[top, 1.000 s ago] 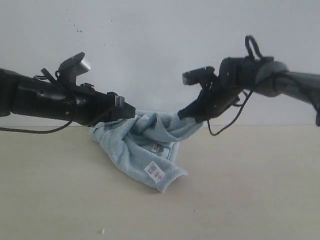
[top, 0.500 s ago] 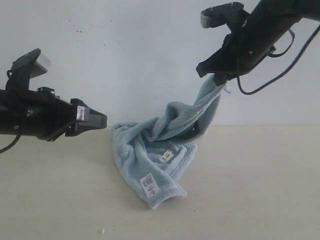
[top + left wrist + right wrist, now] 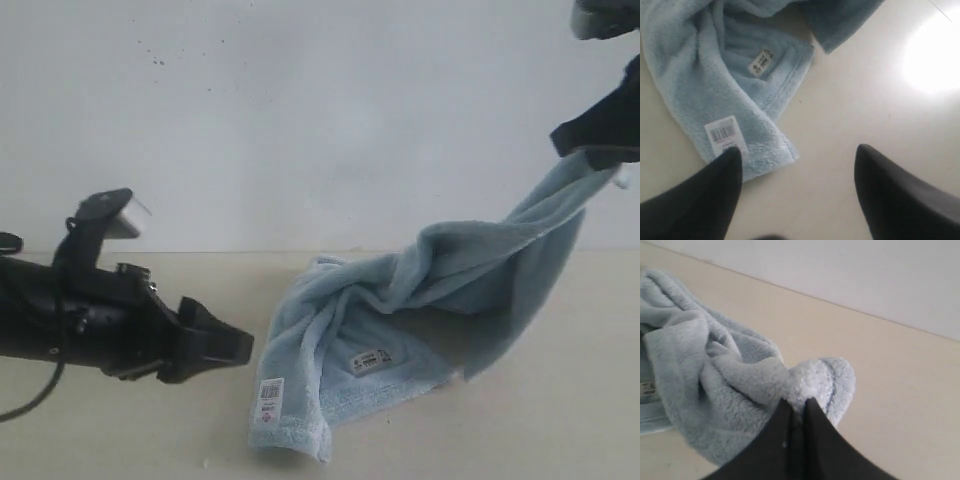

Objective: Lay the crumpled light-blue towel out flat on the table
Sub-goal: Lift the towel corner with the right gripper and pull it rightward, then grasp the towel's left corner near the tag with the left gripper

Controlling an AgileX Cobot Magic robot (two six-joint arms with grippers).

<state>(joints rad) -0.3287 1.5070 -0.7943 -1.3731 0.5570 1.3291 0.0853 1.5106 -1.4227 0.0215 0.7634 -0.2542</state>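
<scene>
While right tool [image 3: 797, 407] is pinching shut on one towel [image 3: 400, 290] corner, holding it raised, the cloth's long axis is running from there down to the counter [image 3: 520, 430], ending at the labelled corner; left tool [image 3: 799, 152] is gaping wide, empty, just beside that corner, nearer arm.

Lit softly and evenly in the exterior view, bright without harsh contrast; only a dim grey shadow beneath the lifted fold of the towel [image 3: 420, 290] on the tabletop [image 3: 520, 430]. Mildly soft and grainy overall. In the left wrist view, blown out to a white glare patch on the tabletop; left fingers [image 3: 900, 200] dark and blurred. In the right wrist view, flat light, right fingers [image 3: 770, 450] out of focus.
</scene>
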